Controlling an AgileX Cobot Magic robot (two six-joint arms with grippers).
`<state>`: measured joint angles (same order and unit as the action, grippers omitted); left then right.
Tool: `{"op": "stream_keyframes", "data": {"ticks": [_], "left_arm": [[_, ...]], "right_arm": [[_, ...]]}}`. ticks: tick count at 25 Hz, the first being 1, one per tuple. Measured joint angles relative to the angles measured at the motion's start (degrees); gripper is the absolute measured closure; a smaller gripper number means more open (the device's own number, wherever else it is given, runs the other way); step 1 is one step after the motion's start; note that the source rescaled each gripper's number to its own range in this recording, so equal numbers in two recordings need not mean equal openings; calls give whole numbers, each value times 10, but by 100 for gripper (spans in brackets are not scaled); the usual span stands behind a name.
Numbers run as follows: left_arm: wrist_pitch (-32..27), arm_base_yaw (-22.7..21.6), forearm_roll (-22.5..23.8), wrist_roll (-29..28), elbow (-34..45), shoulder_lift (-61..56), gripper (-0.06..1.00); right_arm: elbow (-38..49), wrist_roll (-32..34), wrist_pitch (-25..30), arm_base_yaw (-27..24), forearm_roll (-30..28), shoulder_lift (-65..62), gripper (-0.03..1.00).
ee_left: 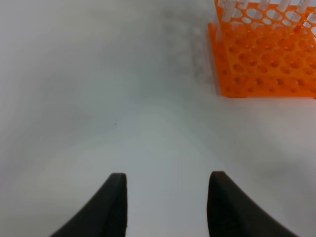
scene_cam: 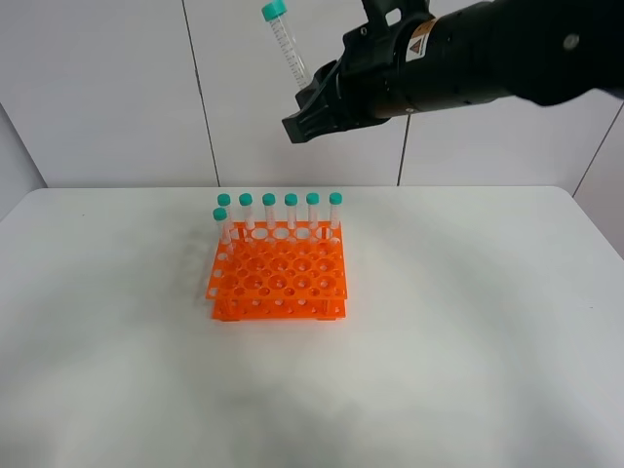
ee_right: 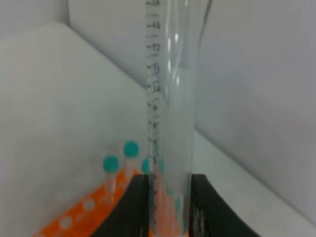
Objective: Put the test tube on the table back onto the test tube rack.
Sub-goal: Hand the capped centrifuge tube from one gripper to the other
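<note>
My right gripper (scene_cam: 310,105) hangs high above the table (scene_cam: 468,341), shut on a clear test tube (scene_cam: 290,54). The tube's teal cap (scene_cam: 274,11) points up and away from the arm. In the right wrist view the tube (ee_right: 170,108) stands between the two dark fingers (ee_right: 132,210), with printed graduations along its side. The orange test tube rack (scene_cam: 278,275) sits on the table, below and a little left of the held tube. Several teal-capped tubes (scene_cam: 291,210) stand along its back row. My left gripper (ee_left: 168,200) is open with nothing in it, well above bare table, the rack (ee_left: 266,64) ahead of it.
A pale panelled wall (scene_cam: 117,88) stands behind the table. White tabletop stretches on all sides of the rack. Most rack holes in the front rows (scene_cam: 283,288) hold nothing.
</note>
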<state>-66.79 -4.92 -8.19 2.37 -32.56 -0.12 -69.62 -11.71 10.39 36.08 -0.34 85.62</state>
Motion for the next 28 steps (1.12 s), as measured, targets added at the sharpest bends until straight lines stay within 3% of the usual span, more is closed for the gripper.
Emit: {"op": "stream_keyframes", "data": {"ticks": [3,12,20,28], "left_arm": [[0,0,0,0,0,0,5],[0,0,0,0,0,0,5],[0,0,0,0,0,0,5],[0,0,0,0,0,0,5]], "right_arm": [[66,5,-92,1,3,-16,95],[242,7,-277,1,15,-35,95],[341,27,-386,1,3,-36,95],[388,96,-429,1,-93,-36,95]]}}
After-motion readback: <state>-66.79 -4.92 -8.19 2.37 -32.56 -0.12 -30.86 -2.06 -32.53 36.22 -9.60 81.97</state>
